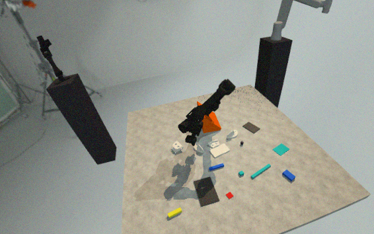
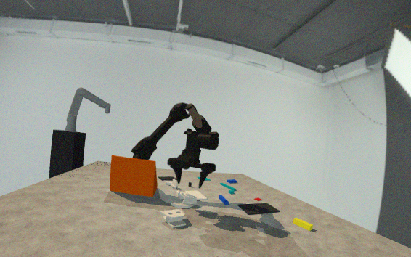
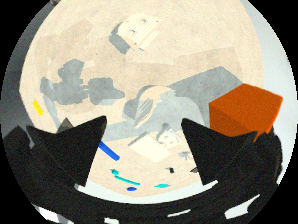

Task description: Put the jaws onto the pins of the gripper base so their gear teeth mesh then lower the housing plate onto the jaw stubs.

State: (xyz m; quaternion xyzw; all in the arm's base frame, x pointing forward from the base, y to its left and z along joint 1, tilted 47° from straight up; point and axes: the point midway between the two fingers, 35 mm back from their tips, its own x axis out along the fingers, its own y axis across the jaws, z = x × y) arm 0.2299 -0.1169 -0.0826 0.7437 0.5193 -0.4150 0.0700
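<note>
My gripper [image 1: 191, 142] [image 2: 189, 184] [image 3: 144, 120] is open and empty, pointing down above the loose white parts. A white block with two round holes [image 1: 176, 147] [image 2: 174, 215] [image 3: 139, 31] stands apart from the others. One pale curved jaw [image 1: 198, 149] [image 2: 186, 200] [image 3: 145, 111] lies on the table, between the fingertips in the wrist view but below them. The other jaw [image 1: 232, 134] [image 2: 172, 184] [image 3: 185, 155] lies farther off. A small white part with two round features [image 1: 214, 143] [image 3: 167, 136] lies beside a flat cream plate [image 1: 220, 151] [image 2: 197, 195] [image 3: 149, 146]. I cannot tell which is the base or the housing plate.
An orange block [image 1: 211, 123] [image 2: 132, 176] [image 3: 245, 107] stands close to the arm. A blue bar [image 1: 216, 167] [image 2: 223, 200] [image 3: 109, 151], a dark plate [image 1: 206, 192] [image 2: 258, 208], a red square [image 1: 229, 195] and a yellow bar [image 1: 174, 212] [image 2: 302, 223] lie around.
</note>
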